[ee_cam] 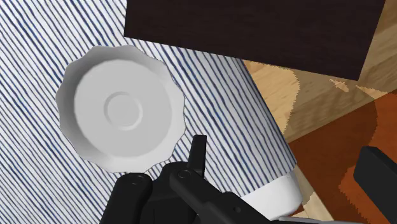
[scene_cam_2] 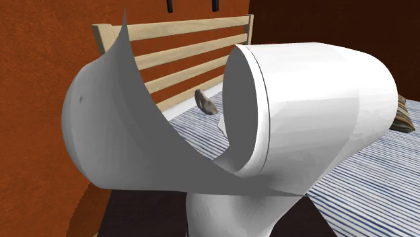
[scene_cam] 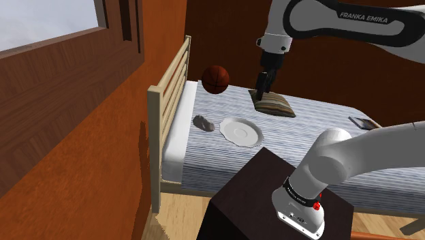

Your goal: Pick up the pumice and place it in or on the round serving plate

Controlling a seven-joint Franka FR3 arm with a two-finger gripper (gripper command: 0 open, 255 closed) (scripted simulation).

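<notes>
1. The pumice (scene_cam: 202,123) lies on the striped bed (scene_cam: 313,136), just beside the round serving plate (scene_cam: 240,131), not touching it.
2. The gripper (scene_cam: 262,90) hangs beyond the plate over a cushion (scene_cam: 276,107); I cannot tell whether it is spread or pressed together.
3. In the second exterior view, the arm (scene_cam_2: 303,114) hides most of the plate.

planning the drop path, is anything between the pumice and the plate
Nothing visible. The pumice lies on the striped bedcover close beside the round plate, with only bare cover between them. The ball is farther back, off that line.
</notes>
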